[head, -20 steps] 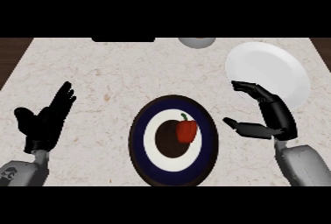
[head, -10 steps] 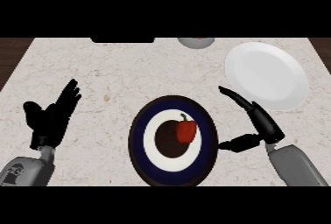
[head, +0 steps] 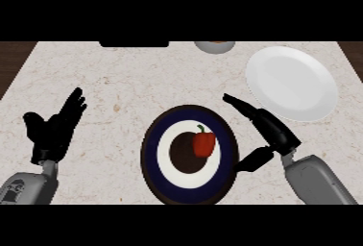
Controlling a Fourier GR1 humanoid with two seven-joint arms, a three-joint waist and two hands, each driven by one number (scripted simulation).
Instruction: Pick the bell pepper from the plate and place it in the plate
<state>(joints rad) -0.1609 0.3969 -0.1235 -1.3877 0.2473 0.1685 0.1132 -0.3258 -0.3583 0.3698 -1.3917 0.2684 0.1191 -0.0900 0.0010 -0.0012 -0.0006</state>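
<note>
A red bell pepper lies at the centre of a dark blue plate with a white ring and a dark middle. My right hand hovers open just right of that plate, fingers stretched toward the upper left and thumb low by the rim, apart from the pepper. A plain white plate sits at the upper right, behind the right hand. My left hand rests open at the left, fingers pointing up.
A grey bowl-like object and a black item sit at the counter's far edge. The dark edge of the counter shows at both upper corners.
My right hand has moved left and toward the blue plate, its fingers straightening out over the counter beyond the plate's upper right. The left hand has shifted slightly. The pepper has stayed put.
</note>
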